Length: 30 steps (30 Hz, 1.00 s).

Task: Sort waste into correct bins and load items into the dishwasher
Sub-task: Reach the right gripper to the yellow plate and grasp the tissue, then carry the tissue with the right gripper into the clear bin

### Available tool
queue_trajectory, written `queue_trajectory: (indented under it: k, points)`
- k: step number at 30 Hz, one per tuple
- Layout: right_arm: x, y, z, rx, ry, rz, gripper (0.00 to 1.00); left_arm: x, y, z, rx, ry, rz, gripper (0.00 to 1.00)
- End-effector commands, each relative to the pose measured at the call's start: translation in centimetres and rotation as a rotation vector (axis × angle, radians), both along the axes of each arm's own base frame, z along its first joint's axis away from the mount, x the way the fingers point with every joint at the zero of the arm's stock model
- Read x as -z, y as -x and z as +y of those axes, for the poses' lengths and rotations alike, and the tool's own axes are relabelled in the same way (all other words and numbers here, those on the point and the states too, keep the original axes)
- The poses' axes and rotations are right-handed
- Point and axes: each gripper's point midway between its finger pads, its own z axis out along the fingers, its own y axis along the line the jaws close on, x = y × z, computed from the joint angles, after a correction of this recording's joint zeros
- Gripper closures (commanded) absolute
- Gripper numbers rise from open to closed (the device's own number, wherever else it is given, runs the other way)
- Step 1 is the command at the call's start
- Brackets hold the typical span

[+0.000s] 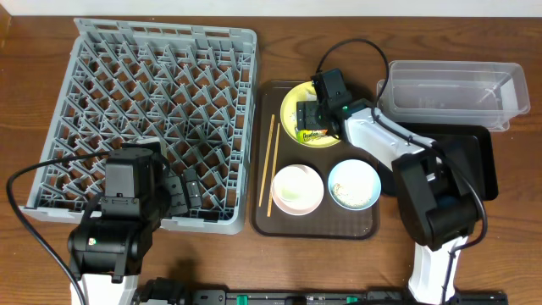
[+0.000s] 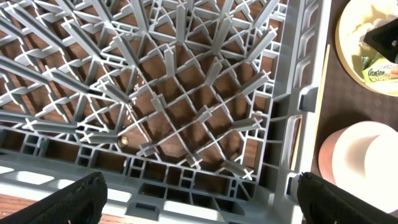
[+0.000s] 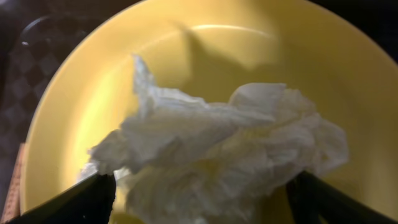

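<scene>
Right now your right gripper (image 3: 200, 198) hangs over the yellow plate (image 3: 249, 56) at the brown tray's (image 1: 315, 234) far end. Its jaws are spread wide either side of the crumpled paper scrap (image 3: 217, 143) lying there. The chopsticks (image 1: 272, 165) lie along the tray's left edge, long axis running near to far. Your left gripper (image 2: 200, 190) is released too, above the dish rack's (image 2: 186, 112) near right corner.

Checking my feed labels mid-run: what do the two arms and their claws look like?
Both arms look alike: the left arm and right arm have black joint housings, white links, a small green light each and a looping black cable. The left claw and right claw have plain black fingers; no markings visible.
</scene>
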Motion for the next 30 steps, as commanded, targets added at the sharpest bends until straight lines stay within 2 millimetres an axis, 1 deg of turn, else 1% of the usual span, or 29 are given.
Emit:
queue_trajectory:
  k: [1,2,3,4,5,6,9,12,14,15,17,18,20,21,23,24,27,28,29,30]
  points:
    - [-0.3,-0.4,0.6,0.032,-0.015,-0.015,0.43,-0.8,-0.2,0.2,0.003,-0.010,-0.020,0.02]
    - [-0.4,-0.5,0.6,0.032,-0.016,-0.017,0.53,-0.8,-0.2,0.2,0.003,-0.010,-0.020,0.02]
    - [-0.8,-0.7,0.7,0.032,-0.023,-0.031,0.67,-0.8,-0.2,0.2,0.003,-0.010,-0.020,0.02]
    - [-1.1,-0.9,0.7,0.033,-0.028,-0.042,0.79,-0.8,-0.2,0.2,0.003,-0.010,-0.020,0.02]
    - [-1.5,-1.1,0.8,0.033,-0.033,-0.052,0.90,-0.8,-0.2,0.2,0.003,-0.010,-0.020,0.02]
    - [-2.0,-1.3,0.8,0.035,-0.039,-0.065,0.99,-0.8,-0.2,0.2,0.003,-0.010,-0.020,0.02]
    - [-4.4,-1.9,0.3,0.045,-0.054,-0.111,0.99,-0.8,-0.2,0.2,0.004,-0.010,-0.019,0.02]
    - [-7.7,-2.3,-0.9,0.067,-0.061,-0.166,0.99,-0.8,-0.2,0.2,0.003,-0.010,-0.020,0.02]
    - [-10.8,-2.3,-2.8,0.113,-0.051,-0.213,0.99,-0.8,-0.2,0.2,0.003,-0.010,-0.019,0.02]
    - [-11.9,-2.3,-3.7,0.131,-0.046,-0.229,0.99,-0.8,-0.2,0.2,0.003,-0.010,-0.020,0.02]
    - [-14.8,-2.1,-6.3,0.193,-0.023,-0.274,0.99,-0.8,-0.2,0.2,0.003,-0.010,-0.020,0.02]
    - [-15.9,-2.0,-7.6,0.225,-0.009,-0.290,0.99,-0.8,-0.2,0.2,0.003,-0.010,-0.020,0.02]
    - [-17.2,-1.6,-10.3,0.288,0.031,-0.305,0.99,-0.8,-0.2,0.2,0.003,-0.010,-0.020,0.02]
    - [-17.6,-1.3,-12.0,0.329,0.060,-0.305,0.99,-0.8,-0.2,0.2,0.004,-0.010,-0.020,0.02]
    - [-17.6,-0.7,-15.2,0.402,0.114,-0.282,0.99,-0.8,-0.2,0.2,0.003,-0.010,-0.020,0.02]
    - [-17.4,-0.5,-16.2,0.422,0.126,-0.268,0.99,-0.8,-0.2,0.2,0.003,-0.010,-0.020,0.02]
    - [-16.0,0.4,-20.5,0.537,0.141,-0.198,0.99,-0.8,-0.2,0.2,0.003,-0.010,-0.020,0.02]
    - [-15.7,0.6,-21.5,0.568,0.140,-0.184,0.99,-0.8,-0.2,0.2,0.003,-0.010,-0.020,0.02]
    - [-14.8,0.8,-23.4,0.613,0.141,-0.151,0.99,-0.8,-0.2,0.2,0.003,-0.010,-0.020,0.02]
    - [-14.4,0.9,-24.1,0.628,0.140,-0.140,0.99,-0.8,-0.2,0.2,0.003,-0.010,-0.020,0.02]
